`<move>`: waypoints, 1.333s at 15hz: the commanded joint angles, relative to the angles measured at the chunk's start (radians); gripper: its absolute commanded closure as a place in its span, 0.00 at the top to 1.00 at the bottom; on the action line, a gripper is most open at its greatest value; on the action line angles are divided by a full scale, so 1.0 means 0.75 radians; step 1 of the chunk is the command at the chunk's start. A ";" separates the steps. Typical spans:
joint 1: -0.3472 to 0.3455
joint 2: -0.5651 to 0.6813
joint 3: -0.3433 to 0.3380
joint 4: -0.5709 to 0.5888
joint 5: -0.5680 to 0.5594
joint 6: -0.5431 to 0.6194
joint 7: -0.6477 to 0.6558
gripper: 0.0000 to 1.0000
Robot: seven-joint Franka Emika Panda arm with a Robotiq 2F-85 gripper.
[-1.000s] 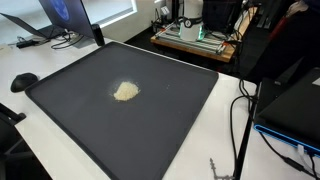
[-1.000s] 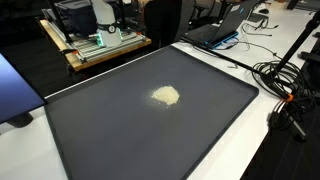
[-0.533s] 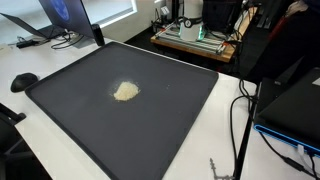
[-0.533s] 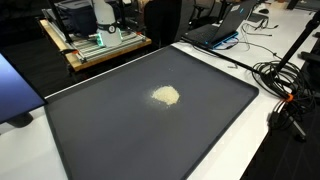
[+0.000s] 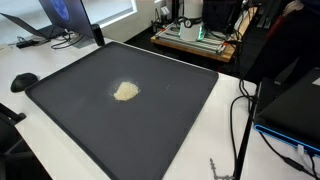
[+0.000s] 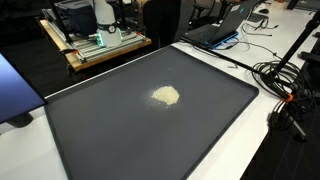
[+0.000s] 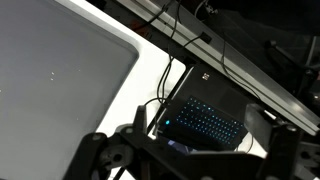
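The pale lump hasn't shifted since the earlier frames: it lies left of centre on the dark mat (image 5: pixel 175 120), slightly longer left-to-right with no clear pointing end, while the gripper (image 7: pixel 190 165), fingers spread wide and empty, hangs above a laptop (image 7: pixel 205 120), so the approach seems unstarted and calls for a swing over the mat.

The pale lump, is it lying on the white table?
No, the pale lump lies near the middle of the black mat, well away from the mat's edges and with nothing touching it.

Lab with laptops (image 6: pixel 222 28), cables (image 6: pixel 272 72)
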 commanded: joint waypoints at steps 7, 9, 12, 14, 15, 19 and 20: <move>-0.019 0.001 0.013 0.005 0.008 -0.007 -0.014 1.00; -0.019 0.001 0.013 0.005 0.008 -0.007 -0.014 1.00; -0.011 0.003 -0.001 0.005 0.019 0.005 -0.059 1.00; -0.003 0.004 -0.003 0.005 0.024 0.014 -0.091 1.00; -0.003 0.002 -0.005 0.002 0.022 0.013 -0.107 1.00; 0.000 -0.001 -0.009 -0.002 0.018 0.021 -0.160 0.66; 0.000 -0.001 -0.010 -0.002 0.018 0.020 -0.171 0.59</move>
